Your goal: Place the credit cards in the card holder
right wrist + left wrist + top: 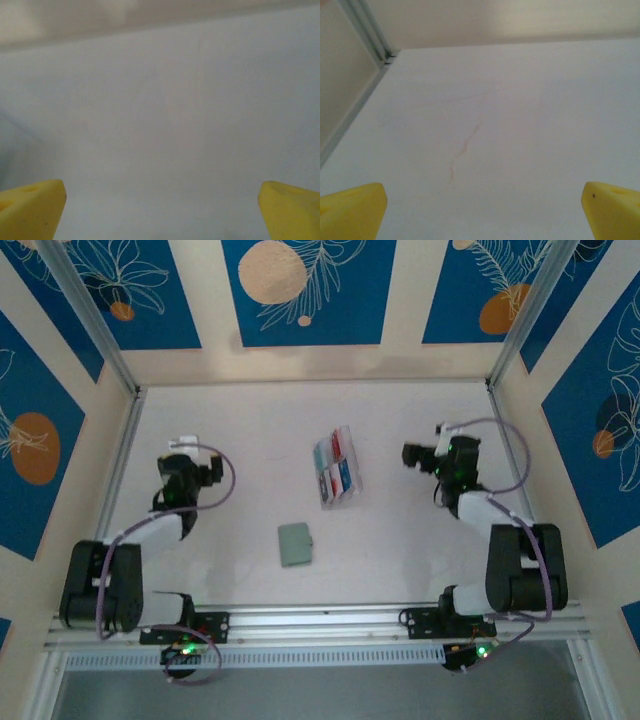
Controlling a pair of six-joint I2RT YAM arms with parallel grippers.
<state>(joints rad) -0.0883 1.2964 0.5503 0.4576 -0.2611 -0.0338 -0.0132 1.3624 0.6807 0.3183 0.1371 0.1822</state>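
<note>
The left tool (482,212) and right tool (162,210) are hanging spread wide, holding nothing. The cards (337,468) are lying mid-counter (250,430), near the green wallet (296,544), probably so both arms can reach.

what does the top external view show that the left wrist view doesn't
Top external adds: the grey-green card holder lying mid-table, the credit cards grouped beyond it, and the right arm. Left wrist adds: the yellow fingers up close, spread wide, and a faint reddish line on the surface. Both: the white table, its far-left corner rail, and the left end effector, holding nothing.
</note>
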